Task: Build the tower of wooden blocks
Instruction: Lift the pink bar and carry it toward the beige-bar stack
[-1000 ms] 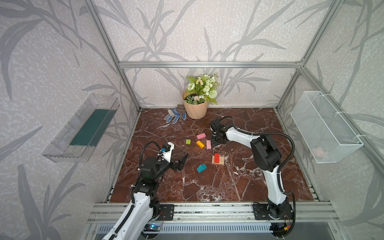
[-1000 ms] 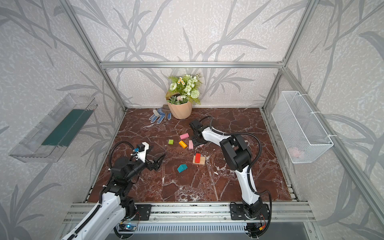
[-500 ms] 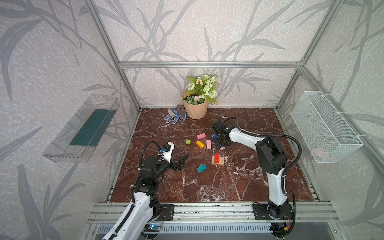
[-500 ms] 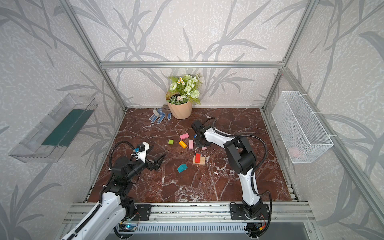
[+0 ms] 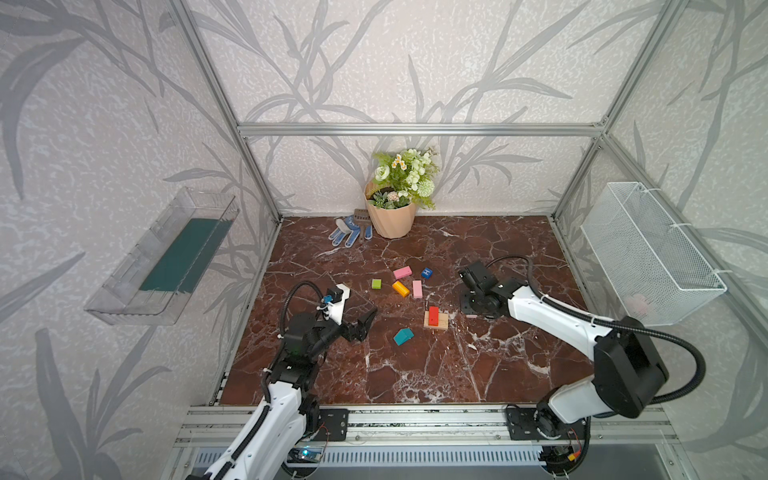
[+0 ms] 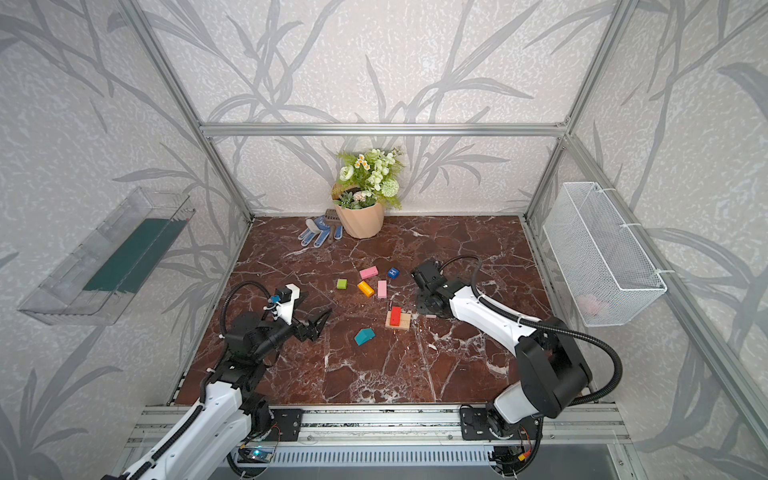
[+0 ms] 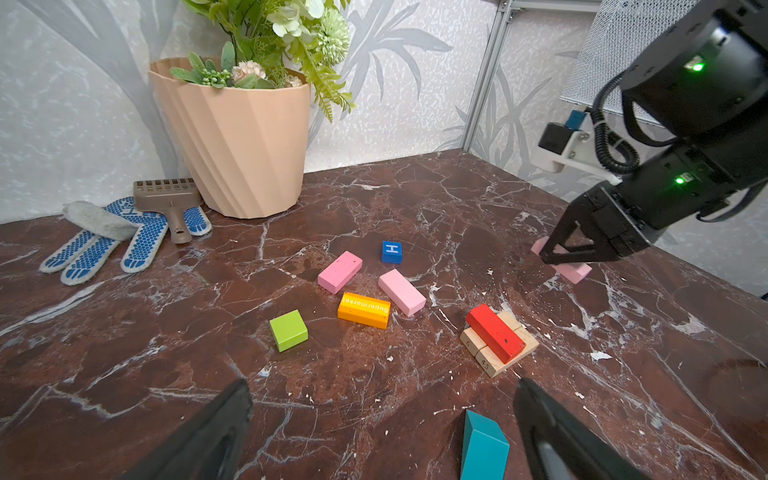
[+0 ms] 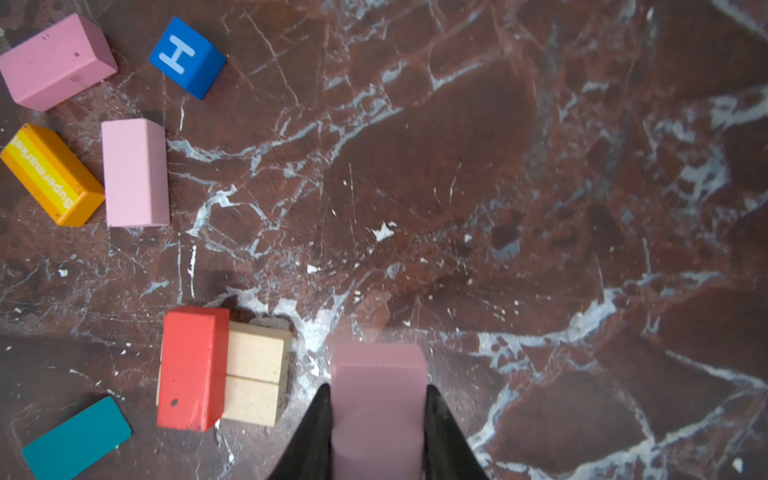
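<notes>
Both top views: right claw [image 5: 471, 311] low over the table [image 5: 415, 374], just right of the tower [image 5: 436, 320]; tower so far is a tan base [image 5: 443, 323] with one red block [image 5: 433, 314] on its left half; left claw [image 5: 360, 327] wide open, empty, well apart from tower; teal piece [image 5: 403, 336] between them; loose pinks [image 5: 417, 289], orange [image 5: 400, 288], green cube [image 5: 376, 284], H cube [image 5: 427, 273] clustered behind tower.

Left wrist view: right claw closed on a pink block [image 7: 575, 272]; block lifted clear of the table; left fingers [image 7: 216, 419] spread wide, nothing held, teal just beside one.

Right wrist view: fingers [image 8: 311, 436] pinch the pink block's sides near one end, rest sticks out ahead; bare half of tan base beside red looks like the slot.

Risks: a sideways move too low would shove the base or knock red off; end grip may let the block swing; slot narrow, an off-centre drop tips over the base edge.

Room: bare table right of and in front of tower, up to the frame; clutter only behind-left; coming in from the right looks clear.
</notes>
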Action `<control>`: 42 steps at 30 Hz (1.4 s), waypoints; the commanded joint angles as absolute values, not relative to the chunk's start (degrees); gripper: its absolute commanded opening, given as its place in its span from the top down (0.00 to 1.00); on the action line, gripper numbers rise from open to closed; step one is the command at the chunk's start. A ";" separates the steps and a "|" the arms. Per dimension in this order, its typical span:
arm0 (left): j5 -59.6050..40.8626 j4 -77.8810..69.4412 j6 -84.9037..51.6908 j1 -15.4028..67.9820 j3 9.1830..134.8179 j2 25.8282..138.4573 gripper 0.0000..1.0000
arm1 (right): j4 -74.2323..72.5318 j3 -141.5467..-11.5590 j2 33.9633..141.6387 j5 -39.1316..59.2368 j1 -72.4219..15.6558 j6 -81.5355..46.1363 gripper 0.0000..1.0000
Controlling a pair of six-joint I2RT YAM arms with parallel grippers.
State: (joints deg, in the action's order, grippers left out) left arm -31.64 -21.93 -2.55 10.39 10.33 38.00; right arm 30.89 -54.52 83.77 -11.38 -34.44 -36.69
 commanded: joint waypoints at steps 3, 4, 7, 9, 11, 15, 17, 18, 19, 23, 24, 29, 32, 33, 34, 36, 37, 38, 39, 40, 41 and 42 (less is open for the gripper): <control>-33.18 -23.55 -1.76 10.55 10.88 37.92 0.01 | 23.87 -47.13 74.10 -11.13 -35.24 -44.10 0.86; -33.34 -23.55 -1.68 10.55 10.90 37.90 0.01 | 23.67 -46.29 72.78 -11.47 -35.24 -44.60 0.86; -33.20 -23.56 -1.71 10.55 10.83 37.85 0.01 | 23.50 -44.72 69.71 -11.85 -35.24 -45.23 0.83; -32.70 -23.55 -1.91 10.56 10.90 37.94 0.01 | 24.22 -45.10 69.26 -11.66 -35.24 -45.14 0.82; -32.80 -23.55 -1.85 10.55 10.99 38.14 0.01 | 24.69 -45.23 69.60 -11.70 -35.33 -45.21 0.83; -33.28 -23.57 -1.72 10.55 10.99 38.23 0.01 | 20.42 -43.53 71.52 -9.24 -35.91 -45.78 0.83; -33.14 -23.55 -1.76 10.55 10.92 38.00 0.01 | 19.98 -44.52 73.51 -8.38 -36.76 -45.91 0.83; -32.74 -23.55 -1.84 10.55 10.94 38.03 0.01 | 20.45 -45.82 75.00 -8.18 -37.39 -45.73 0.83; -32.38 -23.55 -1.99 10.55 10.98 38.04 0.01 | 20.96 -47.00 76.44 -8.17 -37.88 -45.51 0.83; -32.84 -23.63 -1.87 10.57 11.07 38.34 0.01 | 20.35 -50.17 82.28 -7.76 -40.04 -45.10 0.86; -33.21 -23.56 -1.76 10.55 11.08 38.40 0.01 | 19.45 -50.35 83.45 -7.37 -40.40 -45.29 0.86; -32.60 -23.55 -1.91 10.55 10.83 37.90 0.01 | 19.39 -52.54 87.20 -6.77 -41.22 -45.63 0.86; -32.55 -23.57 -1.98 10.55 10.90 37.96 0.01 | 19.72 -53.61 88.91 -7.11 -41.40 -45.56 0.87; -32.82 -23.59 -1.86 10.60 10.90 37.93 0.01 | 19.15 -53.61 89.56 -7.03 -41.55 -45.53 0.87; -33.09 -23.56 -1.77 10.55 10.90 37.90 0.01 | 18.70 -53.70 90.09 -6.99 -41.65 -45.53 0.87; -33.42 -23.58 -1.67 10.55 10.79 37.79 0.01 | 18.54 -54.25 91.49 -6.95 -41.88 -45.52 0.87; -33.46 -23.56 -1.67 10.55 10.74 37.56 0.01 | 18.64 -54.48 91.97 -6.94 -41.92 -45.59 0.88; -33.24 -23.55 -1.74 10.55 10.66 37.43 0.01 | 18.72 -54.79 92.48 -6.86 -42.00 -45.65 0.88; -32.83 -23.55 -1.84 10.55 10.54 37.29 0.01 | 18.86 -55.12 92.95 -6.76 -42.01 -45.70 0.88; -32.42 -23.55 -2.00 10.59 10.55 37.25 0.01 | 19.06 -55.42 93.35 -6.77 -42.10 -45.66 0.88; -32.17 -23.60 -2.05 10.55 10.55 37.13 0.01 | 19.25 -55.78 93.79 -6.87 -42.17 -45.63 0.88; -32.24 -23.56 -2.02 10.55 10.51 37.11 0.01 | 19.21 -55.89 94.18 -7.03 -42.19 -45.55 0.88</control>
State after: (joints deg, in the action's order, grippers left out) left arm -32.32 -21.96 -2.55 10.39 10.33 37.80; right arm 18.98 -54.08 93.30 -6.81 -41.74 -45.43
